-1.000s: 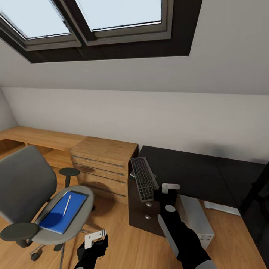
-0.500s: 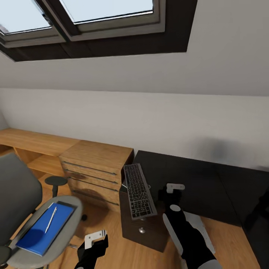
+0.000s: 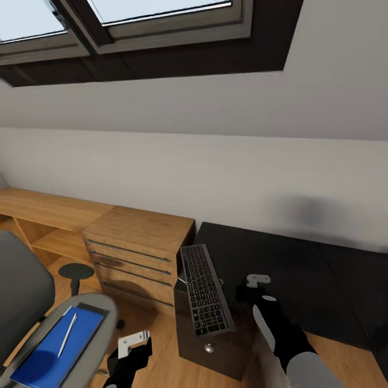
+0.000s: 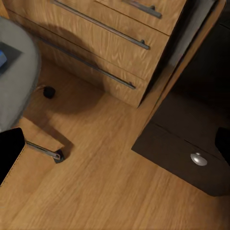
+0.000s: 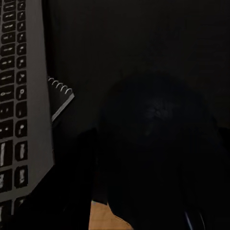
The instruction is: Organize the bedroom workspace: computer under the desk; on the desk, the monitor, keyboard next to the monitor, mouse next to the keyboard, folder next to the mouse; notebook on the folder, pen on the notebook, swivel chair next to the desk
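Observation:
The keyboard (image 3: pixel 205 295) lies slanted on the left end of the black desk (image 3: pixel 291 258), its near end past the edge. A spiral-bound notebook (image 5: pixel 61 98) corner sticks out from under the keyboard (image 5: pixel 21 96). My right gripper (image 3: pixel 252 288) hovers over the desk's front part, shut on a dark rounded mouse (image 5: pixel 153 143). The swivel chair (image 3: pixel 81 318) stands at the left with the blue folder (image 3: pixel 51 353) on its seat and the white pen (image 3: pixel 67 334) on the folder. My left gripper (image 3: pixel 131 347) hangs open over the floor beside the chair. The computer is partly in view behind my right arm; the monitor is out of view.
A light-wood drawer chest (image 3: pixel 134 245) with bar handles adjoins the desk's left side, and a low wood shelf unit (image 3: pixel 43 213) runs on from it. The desk's drawer pedestal (image 4: pixel 191 153) has a silver knob (image 3: pixel 209 348). The sloped ceiling holds dark-framed skylights (image 3: pixel 161 21).
The camera has moved nearer the desk and turned right, so the chair slid to the picture's left edge and the computer is now mostly hidden behind my right arm. My right gripper stayed over the desk's front.

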You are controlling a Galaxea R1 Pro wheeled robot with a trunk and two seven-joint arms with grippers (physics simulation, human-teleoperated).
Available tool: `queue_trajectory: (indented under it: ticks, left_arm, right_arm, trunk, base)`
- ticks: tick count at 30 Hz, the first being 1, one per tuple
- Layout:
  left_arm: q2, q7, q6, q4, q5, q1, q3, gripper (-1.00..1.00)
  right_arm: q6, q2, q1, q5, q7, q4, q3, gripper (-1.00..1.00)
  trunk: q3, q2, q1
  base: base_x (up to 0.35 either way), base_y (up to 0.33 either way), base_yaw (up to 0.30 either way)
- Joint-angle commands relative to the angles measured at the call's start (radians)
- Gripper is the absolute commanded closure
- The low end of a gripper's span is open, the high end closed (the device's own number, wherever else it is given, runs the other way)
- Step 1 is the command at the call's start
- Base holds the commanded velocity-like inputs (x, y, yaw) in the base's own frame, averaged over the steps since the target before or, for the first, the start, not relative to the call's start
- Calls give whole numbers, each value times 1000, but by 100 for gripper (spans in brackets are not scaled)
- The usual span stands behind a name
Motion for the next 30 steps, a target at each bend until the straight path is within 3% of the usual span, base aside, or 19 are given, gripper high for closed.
queue_trajectory:
  ticks: [1,4,8,12,17,30]
  left_arm:
    - [3,8,3,-2,9,0,-1,-100]
    - [5,9,3,-3,9,0,-2,-100]
    - [5,9,2,-4,9,0,-2,-100]
    - [7,8,-4,-5,10,0,-2,-100]
    - [6,6,-60,-4,10,0,-3,-100]
    - [7,5,-71,-4,9,0,-4,-100]
  right_arm:
    - [-20,-8,-33,-12,-3,59,3,100]
    - [-80,-22,-99,-14,-2,195,2,100]
    - [-133,-26,-125,-14,6,252,2,100]
    - [-154,-28,-129,-14,86,262,2,100]
    - [-177,-38,-129,-14,177,265,1,100]
    - [-182,-39,-130,-14,196,263,1,100]
  trunk:
    - [-1,-1,1]
    - [-1,-1,1]
    - [-1,-1,1]
    - [-1,-1,1]
    - [-1,-1,1]
    - [-1,-1,1]
  base:
    - [293,34,0]
    - [266,12,0]
    - [83,3,0]
    - [134,0,0]
    - [196,0,0]
    - [100,0,0]
